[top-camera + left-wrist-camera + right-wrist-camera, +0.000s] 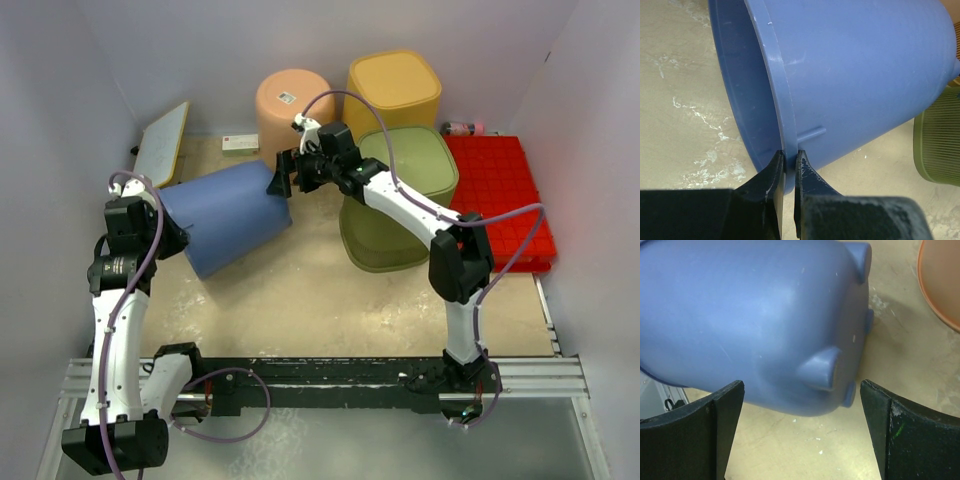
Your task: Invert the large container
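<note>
The large container (228, 215) is a blue bucket lying on its side on the tan table, its mouth toward the left and its footed base toward the right. My left gripper (178, 235) is shut on its rim. In the left wrist view, the rim of the blue container (860, 75) sits pinched between the two fingers of the left gripper (790, 157), one inside the mouth and one outside. My right gripper (280, 178) stands open at the base end. In the right wrist view, the container's base (755, 315) lies just beyond the spread right gripper (802, 386), apart from both fingers.
A green container (400, 200) stands right of the blue one, under the right arm. A yellow container (393, 90) and a peach one (295, 100) stand behind. A red tray (500, 195) lies at the right, a tilted board (163, 143) at back left.
</note>
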You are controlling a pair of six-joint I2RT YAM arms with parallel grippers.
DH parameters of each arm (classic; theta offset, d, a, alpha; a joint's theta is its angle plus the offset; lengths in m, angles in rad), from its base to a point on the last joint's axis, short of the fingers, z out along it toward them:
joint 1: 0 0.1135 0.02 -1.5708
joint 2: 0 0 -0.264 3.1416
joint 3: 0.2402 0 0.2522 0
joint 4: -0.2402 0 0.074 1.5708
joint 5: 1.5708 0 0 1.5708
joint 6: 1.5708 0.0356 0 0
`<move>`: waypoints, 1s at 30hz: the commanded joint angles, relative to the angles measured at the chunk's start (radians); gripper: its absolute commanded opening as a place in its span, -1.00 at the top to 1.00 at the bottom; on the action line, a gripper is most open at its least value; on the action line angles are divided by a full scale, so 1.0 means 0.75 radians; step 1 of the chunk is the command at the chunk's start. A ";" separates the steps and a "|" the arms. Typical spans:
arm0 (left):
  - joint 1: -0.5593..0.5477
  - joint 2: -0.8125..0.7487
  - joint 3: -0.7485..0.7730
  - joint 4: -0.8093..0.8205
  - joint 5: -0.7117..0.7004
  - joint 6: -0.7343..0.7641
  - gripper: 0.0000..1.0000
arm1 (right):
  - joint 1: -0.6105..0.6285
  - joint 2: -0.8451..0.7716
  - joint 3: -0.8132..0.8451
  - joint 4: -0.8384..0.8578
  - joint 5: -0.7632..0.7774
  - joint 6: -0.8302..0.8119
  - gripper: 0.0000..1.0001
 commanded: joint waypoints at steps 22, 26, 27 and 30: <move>-0.001 0.004 0.032 -0.007 -0.028 0.042 1.00 | -0.004 -0.115 -0.154 0.005 0.668 0.029 -1.00; -0.001 0.009 0.064 -0.050 -0.123 0.054 1.00 | -0.006 -0.139 -0.151 -0.031 0.703 0.032 -1.00; -0.001 0.009 0.071 -0.059 -0.146 0.053 1.00 | -0.007 -0.138 -0.122 -0.043 0.690 0.032 -1.00; -0.001 0.004 0.077 -0.068 -0.178 0.039 1.00 | 0.048 -0.137 -0.042 -0.060 0.725 -0.088 -0.99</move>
